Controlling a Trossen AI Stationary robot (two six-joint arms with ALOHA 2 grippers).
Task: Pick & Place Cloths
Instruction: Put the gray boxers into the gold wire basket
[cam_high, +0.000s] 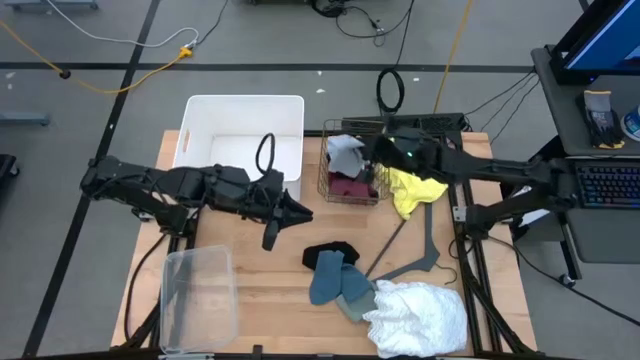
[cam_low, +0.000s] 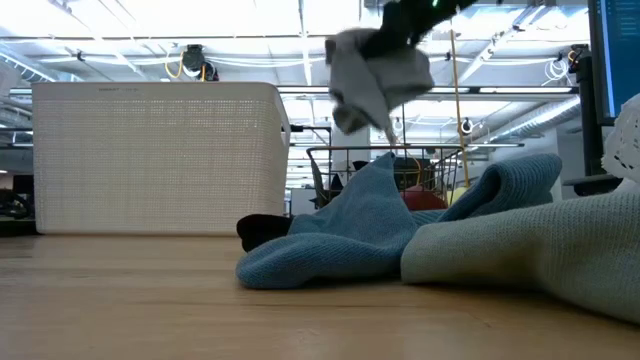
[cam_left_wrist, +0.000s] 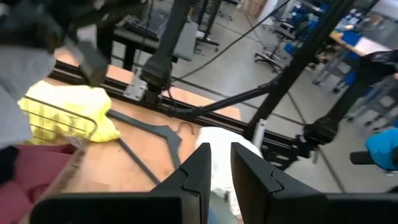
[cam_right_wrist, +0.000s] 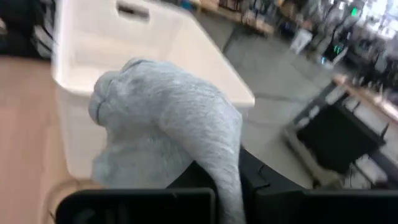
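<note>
My right gripper (cam_high: 372, 156) is shut on a light grey cloth (cam_high: 345, 152) and holds it in the air above the wire basket (cam_high: 326, 180). A maroon cloth (cam_high: 350, 187) lies in that basket, and a bright yellow cloth (cam_high: 415, 190) lies bunched at the basket's right side. On the table's near part lie a black cloth (cam_high: 330, 252), blue-grey cloths (cam_high: 335, 282) and a frilly white cloth (cam_high: 415, 316). My left gripper (cam_high: 300, 212) hovers over the table's middle, its fingers (cam_left_wrist: 202, 168) a narrow gap apart and touching nothing. My right gripper holds the grey cloth (cam_right_wrist: 168, 118) bunched, several layers together; the cloth itself covers the fingers in the right wrist view, so the exact part is hidden. The cloth is lifted clear and hangs slack below the gripper (cam_low: 410, 20), well above the basket (cam_low: 385, 160).
A white plastic bin (cam_high: 240, 110) stands at the table's far left. A clear plastic tub (cam_high: 195, 295) sits at the near left corner. A flat grey hanger (cam_high: 410, 255) lies right of the middle. Bare wood shows between the tub and the black cloth.
</note>
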